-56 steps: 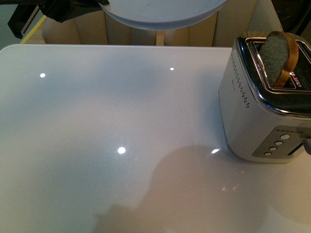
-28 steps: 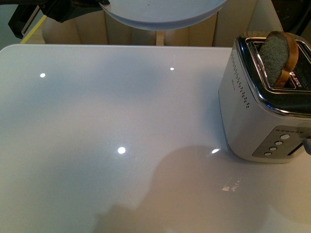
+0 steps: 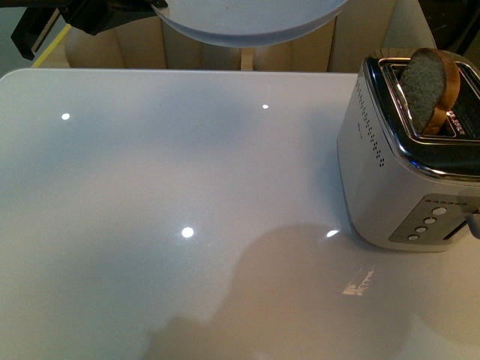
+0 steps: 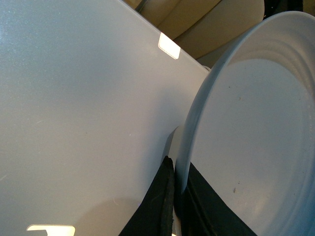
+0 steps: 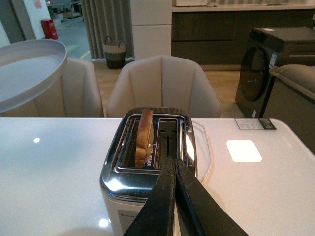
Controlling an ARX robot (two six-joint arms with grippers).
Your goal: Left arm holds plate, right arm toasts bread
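Note:
The pale blue-white plate [image 3: 251,19] hangs in the air over the far edge of the table, cut off by the top of the front view. My left gripper [image 4: 175,169] is shut on the plate [image 4: 246,128], one black finger on each side of its rim. Part of the left arm [image 3: 45,22] shows dark at the top left. The bread [image 3: 427,86] stands upright in one slot of the silver toaster [image 3: 382,172], its top sticking out. My right gripper [image 5: 175,162] is shut with nothing in it, just in front of the toaster [image 5: 147,172] and above its near end. The bread [image 5: 144,137] fills the slot beside the empty one.
The white glossy table [image 3: 165,210] spreads wide to the left of the toaster. Beige chairs [image 5: 162,86] stand behind the far edge. A dark appliance [image 5: 268,54] and cabinets are farther back. The raised plate [image 5: 27,71] also shows in the right wrist view.

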